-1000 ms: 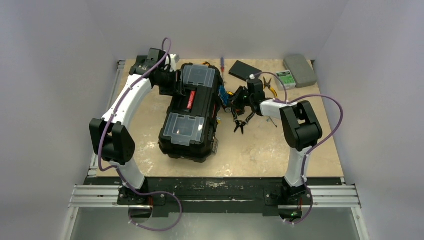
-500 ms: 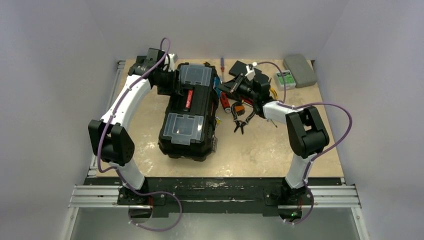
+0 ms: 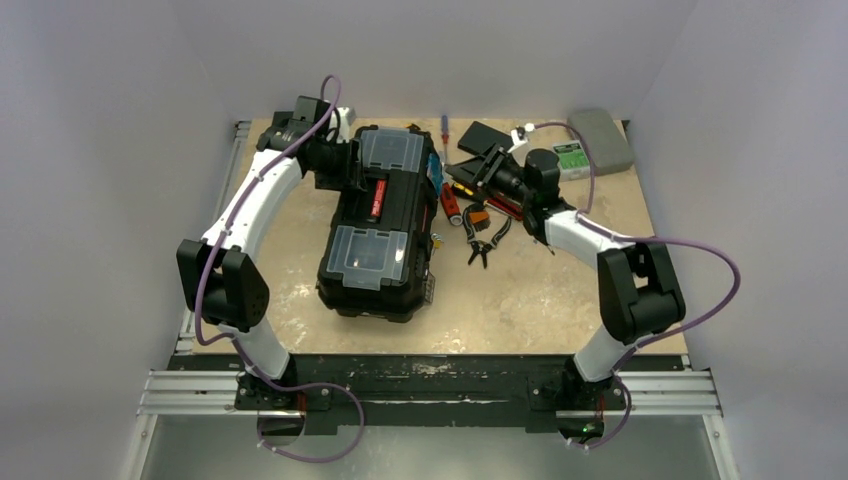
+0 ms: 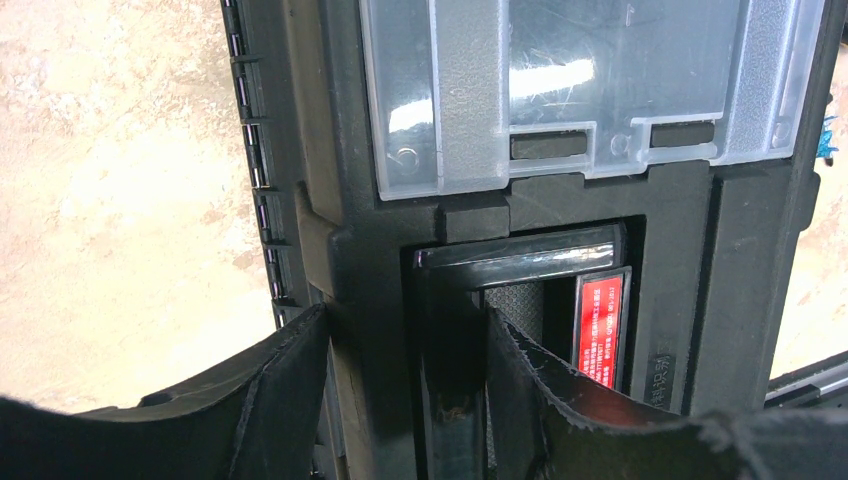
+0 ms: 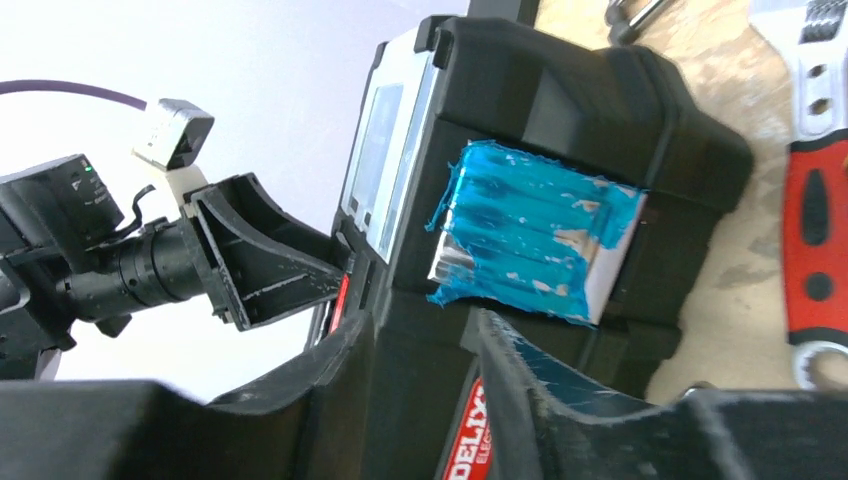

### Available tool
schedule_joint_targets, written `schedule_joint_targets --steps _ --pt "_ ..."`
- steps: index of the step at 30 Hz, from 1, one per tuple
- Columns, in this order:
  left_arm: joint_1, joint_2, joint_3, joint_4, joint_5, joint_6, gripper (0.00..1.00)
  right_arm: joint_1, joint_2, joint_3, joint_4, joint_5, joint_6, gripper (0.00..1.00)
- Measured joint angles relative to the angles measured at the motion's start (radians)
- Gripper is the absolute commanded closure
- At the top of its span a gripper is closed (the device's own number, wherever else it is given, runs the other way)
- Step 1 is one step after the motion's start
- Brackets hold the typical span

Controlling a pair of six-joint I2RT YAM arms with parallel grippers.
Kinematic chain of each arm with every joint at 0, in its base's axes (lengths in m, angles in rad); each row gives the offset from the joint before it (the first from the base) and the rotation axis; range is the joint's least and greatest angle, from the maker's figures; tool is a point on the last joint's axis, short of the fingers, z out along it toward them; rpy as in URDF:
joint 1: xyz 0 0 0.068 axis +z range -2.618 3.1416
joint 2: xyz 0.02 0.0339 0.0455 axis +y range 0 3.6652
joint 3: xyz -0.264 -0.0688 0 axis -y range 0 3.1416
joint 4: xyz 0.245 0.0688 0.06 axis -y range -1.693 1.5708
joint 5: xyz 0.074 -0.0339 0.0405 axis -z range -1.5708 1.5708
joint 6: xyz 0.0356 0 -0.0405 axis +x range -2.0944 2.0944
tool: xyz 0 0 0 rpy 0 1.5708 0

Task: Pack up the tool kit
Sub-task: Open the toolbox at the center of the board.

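The tool kit [image 3: 385, 225], a black toolbox with two clear-lidded compartments and a red-marked handle, lies closed mid-table. My left gripper [image 3: 352, 172] is at its left side. In the left wrist view its fingers [image 4: 290, 390] straddle the lid's edge and the glossy handle bar [image 4: 450, 330], shut on them. My right gripper [image 3: 470, 170] hovers just right of the toolbox, open, pointing at its side wall [image 5: 560, 110] with a blue tape patch [image 5: 530, 240]. Nothing is between its fingers [image 5: 520, 380]. Red-handled tools [image 3: 452, 205] and black pliers [image 3: 485, 245] lie loose beside the box.
A flat black box [image 3: 485, 135], a screwdriver [image 3: 444, 128], a green-and-white packet [image 3: 572, 158] and a grey rounded case [image 3: 600, 138] sit along the back edge. A red-handled wrench [image 5: 815, 240] lies right of the toolbox. White walls enclose the table.
My right gripper rose from the loose tools toward the back beside the toolbox and went from shut to open. The left arm and toolbox stayed put.
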Motion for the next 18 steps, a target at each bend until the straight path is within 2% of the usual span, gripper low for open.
schedule_joint_targets --steps 1,4,5,11,18 --pt "0.0 0.0 0.0 0.0 0.0 0.0 0.67 -0.01 -0.023 -0.024 0.006 0.003 0.002 0.5" --pt "0.0 0.0 0.0 0.0 0.0 0.0 0.67 -0.038 -0.061 -0.08 0.041 0.013 0.013 0.22" --pt "0.0 0.0 0.0 0.0 0.0 0.0 0.67 -0.046 -0.063 -0.095 0.055 0.014 0.023 0.19" --pt "0.0 0.0 0.0 0.0 0.0 0.0 0.67 -0.067 -0.005 -0.116 0.1 0.011 0.052 0.15" --pt "0.0 -0.001 -0.001 0.0 0.0 0.0 0.67 -0.038 0.05 -0.015 -0.062 0.037 0.031 0.13"
